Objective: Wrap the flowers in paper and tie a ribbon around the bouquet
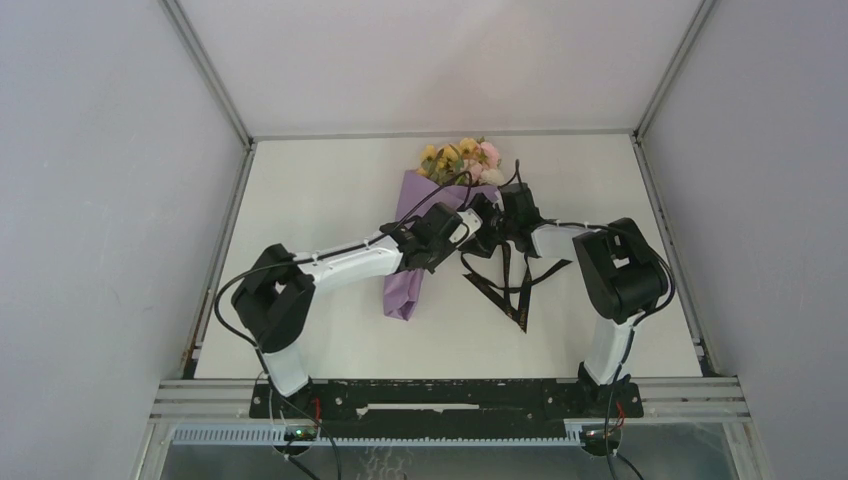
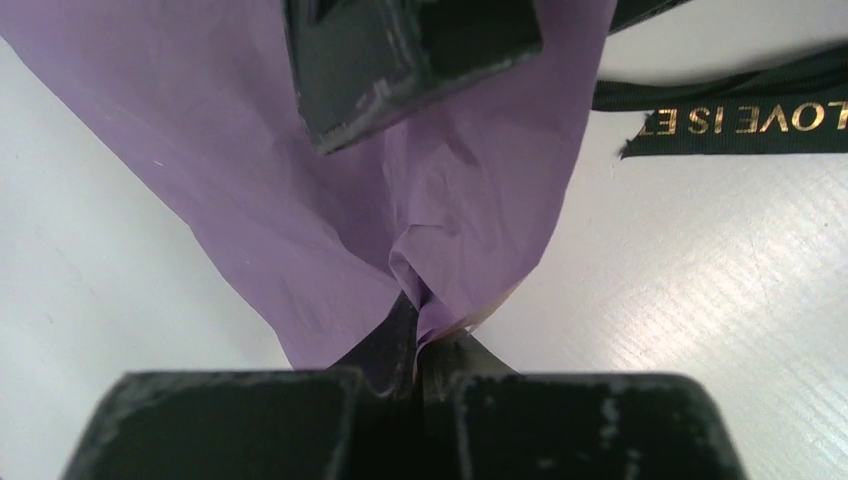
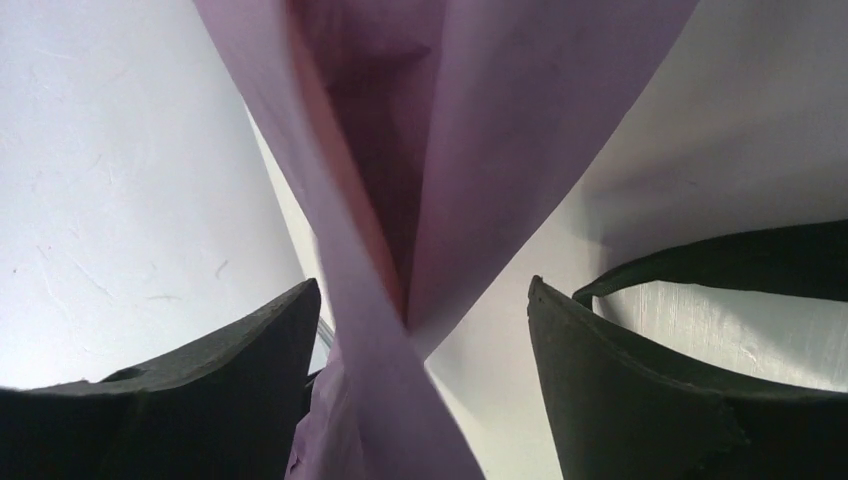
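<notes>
The fingers (image 2: 385,352) of the left gripper (image 2: 418,345) are pinched tight on a pleat of the lilac paper (image 2: 300,200), holding the wrap gathered at its narrow waist. The right gripper (image 3: 425,300) stands wide, its two fingers (image 3: 610,370) straddling the same twisted neck of paper without yet pressing it. The bouquet (image 1: 405,290) lies mid-table with the flowers (image 1: 462,158) at the far end. The ribbon (image 1: 510,285) sprawls loose on the table (image 1: 320,200) just to the right, not around the cone. The step looks like securing the waist for tying. To do it well, the right fingers should probably close squarely on the gathered neck close to the left pinch and squeeze gently, since the thin sheet may tear or spring open.
</notes>
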